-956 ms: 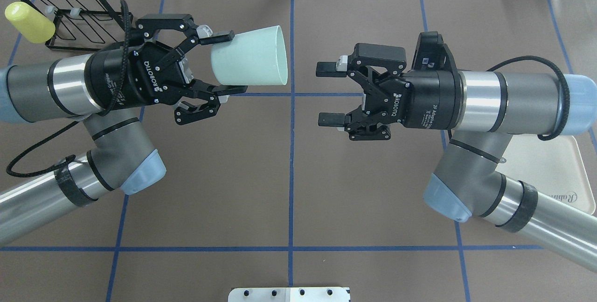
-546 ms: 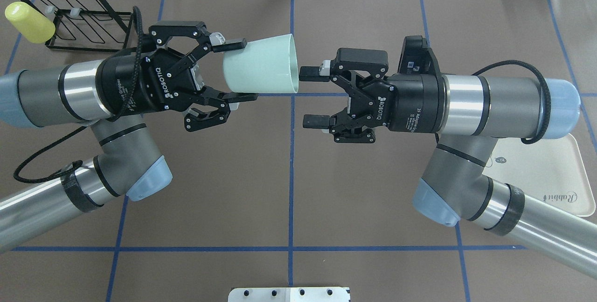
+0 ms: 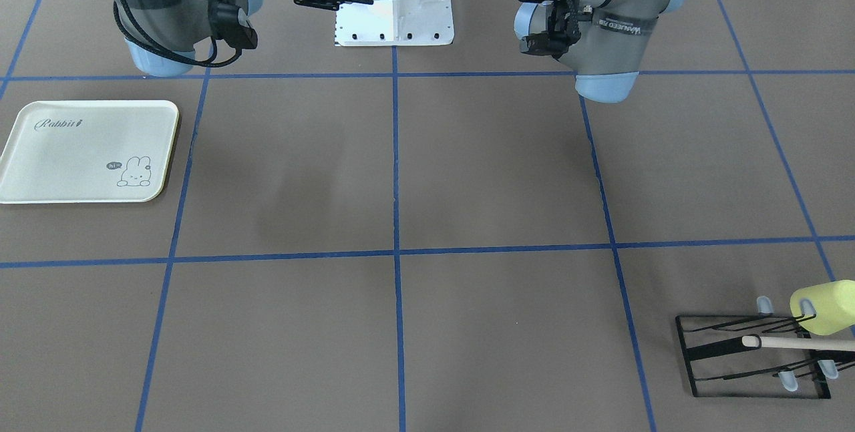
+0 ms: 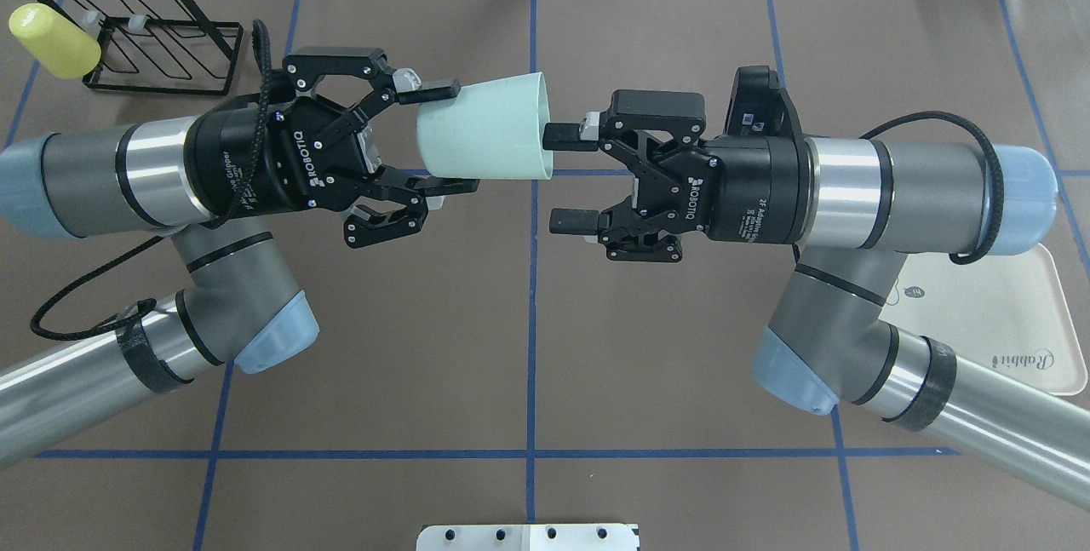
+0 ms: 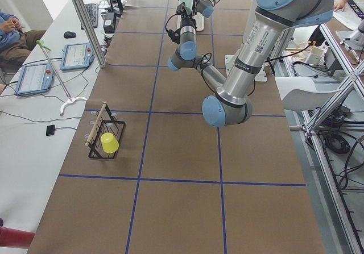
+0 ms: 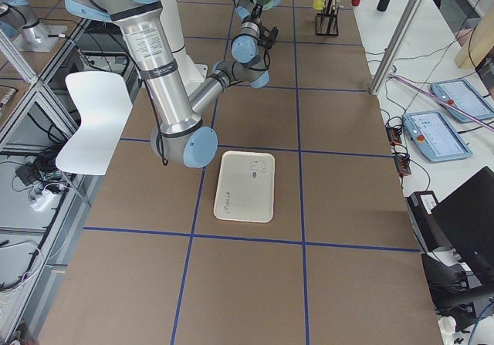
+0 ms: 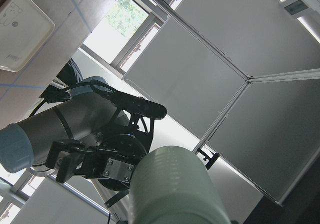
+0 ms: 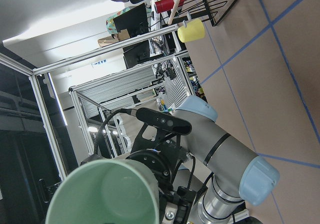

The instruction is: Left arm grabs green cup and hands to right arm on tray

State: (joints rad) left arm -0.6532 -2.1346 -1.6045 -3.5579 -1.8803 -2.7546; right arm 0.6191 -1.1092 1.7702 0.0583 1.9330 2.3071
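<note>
Brown gridded worktop (image 4: 528,321), cream tray (image 3: 87,151) near its right edge. Aloft over the middle, the left hand (image 4: 451,139) pinches the green cup (image 4: 485,129) by its base — the right hand (image 4: 562,180) is spread at the rim. Probably light, stiff and slick; take it mid-wall.

Left-end view along the table (image 5: 182,208), both arms raised

My left arm (image 5: 244,66) fills the near middle, its blue elbow cap hanging low over the brown table, while the right arm (image 5: 183,42) stands small beyond it. High up where their far ends meet I can make out the green cup (image 5: 186,5), too small for me to judge the grip. Near the table's left edge a black wire rack (image 5: 98,146) carries a yellow cup (image 5: 110,143). An operator (image 5: 14,35) sits at upper left.
</note>
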